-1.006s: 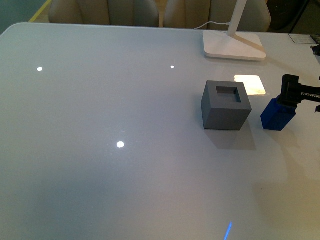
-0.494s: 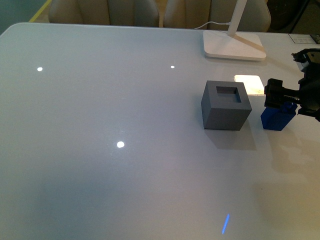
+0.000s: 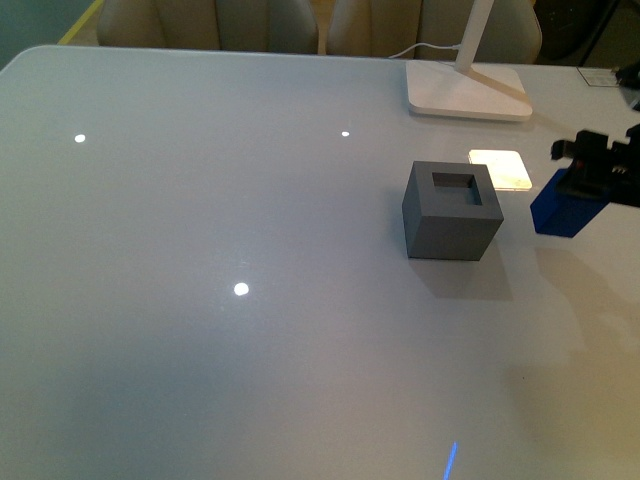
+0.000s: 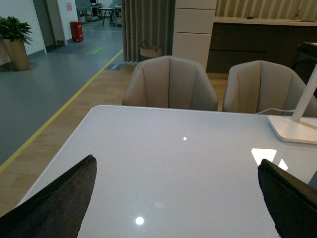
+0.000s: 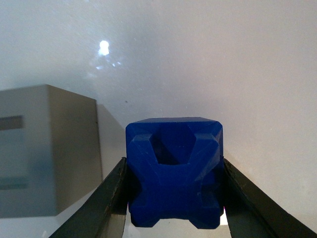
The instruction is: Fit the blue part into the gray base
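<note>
1. Shows a white table [image 3: 200, 320] with the gray base [image 3: 452, 211] toward its right side, square hole facing up.
2. Puts the blue part [image 3: 565, 212] just right of the base, not touching it.
3. Has the right gripper [image 3: 585, 175] clamped on the part's two sides.
4. Has the left gripper [image 4: 173, 208] spread wide above the table, holding nothing.
5. Sets a white lamp foot [image 3: 468, 95] behind the base.

**White table carrying a cube and a lamp foot**

The glossy white table [image 3: 200, 220] is carrying two things. The gray base [image 3: 452, 212] is sitting flat on it, near the right gripper [image 3: 583, 180] on its left side, with its hole facing up. The white lamp foot [image 3: 468, 95] is resting farther out beyond the gripper and to its left, with its cable [image 3: 425, 48] trailing toward the far edge.
</note>
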Controlling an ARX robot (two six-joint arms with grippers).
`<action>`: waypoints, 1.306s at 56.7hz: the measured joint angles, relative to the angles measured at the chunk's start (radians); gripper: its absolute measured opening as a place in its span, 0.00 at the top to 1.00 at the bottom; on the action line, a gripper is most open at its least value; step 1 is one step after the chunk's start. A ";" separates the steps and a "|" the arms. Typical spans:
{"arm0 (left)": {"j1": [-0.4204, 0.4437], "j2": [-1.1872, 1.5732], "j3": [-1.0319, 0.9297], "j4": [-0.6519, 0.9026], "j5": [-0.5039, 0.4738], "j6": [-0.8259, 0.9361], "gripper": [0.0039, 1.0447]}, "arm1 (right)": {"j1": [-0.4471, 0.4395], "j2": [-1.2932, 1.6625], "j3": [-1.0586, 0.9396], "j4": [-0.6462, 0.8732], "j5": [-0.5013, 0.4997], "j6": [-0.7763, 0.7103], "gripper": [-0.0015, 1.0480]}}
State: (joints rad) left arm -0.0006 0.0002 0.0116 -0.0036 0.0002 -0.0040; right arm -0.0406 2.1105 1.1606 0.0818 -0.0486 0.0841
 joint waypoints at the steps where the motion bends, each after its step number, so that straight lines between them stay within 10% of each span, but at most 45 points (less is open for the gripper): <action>1: 0.000 0.000 0.000 0.000 0.000 0.000 0.07 | 0.001 -0.021 -0.006 -0.002 -0.003 -0.001 0.57; 36: 0.000 0.000 0.000 0.000 0.000 0.000 0.07 | 0.242 -0.153 0.010 -0.102 0.000 0.167 0.58; 74: 0.000 0.000 0.000 0.000 0.000 0.000 0.07 | 0.248 -0.041 0.091 -0.142 0.029 0.212 0.58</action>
State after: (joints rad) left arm -0.0006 0.0002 0.0116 -0.0036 0.0002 -0.0044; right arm 0.2077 2.0693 1.2518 -0.0601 -0.0193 0.2958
